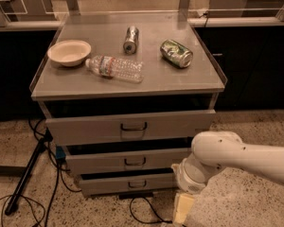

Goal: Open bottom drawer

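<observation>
The bottom drawer [118,183] is the narrowest and lowest grey front of the stack, with a small dark loop handle [136,184] at its centre. It stands out slightly from the cabinet, and a dark gap shows above it. My gripper [182,208] is a cream-coloured tip that hangs down from the white arm [227,157]. It sits just right of the bottom drawer's right end, close to the floor and apart from the handle.
The middle drawer [128,161] and the top drawer [130,126] stand above, each pulled out a little. On the cabinet top lie a bowl [69,52], a water bottle [114,68] and two cans [176,53]. Cables [142,214] run over the floor. A black stand leg [26,176] is at the left.
</observation>
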`<action>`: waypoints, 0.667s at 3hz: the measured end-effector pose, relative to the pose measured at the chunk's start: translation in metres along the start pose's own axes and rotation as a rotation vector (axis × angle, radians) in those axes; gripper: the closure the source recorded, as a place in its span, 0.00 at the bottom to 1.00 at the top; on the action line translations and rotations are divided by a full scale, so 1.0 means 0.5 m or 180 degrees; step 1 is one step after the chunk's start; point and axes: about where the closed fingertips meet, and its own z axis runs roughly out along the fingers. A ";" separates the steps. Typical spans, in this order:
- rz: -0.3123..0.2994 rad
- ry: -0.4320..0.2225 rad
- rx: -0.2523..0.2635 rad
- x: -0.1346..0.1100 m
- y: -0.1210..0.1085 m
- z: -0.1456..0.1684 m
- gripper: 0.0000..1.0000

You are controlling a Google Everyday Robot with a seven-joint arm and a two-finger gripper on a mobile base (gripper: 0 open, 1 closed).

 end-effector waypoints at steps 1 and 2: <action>0.0067 -0.0089 -0.0035 0.024 -0.007 0.058 0.00; 0.0098 -0.0189 0.0036 0.031 -0.034 0.130 0.00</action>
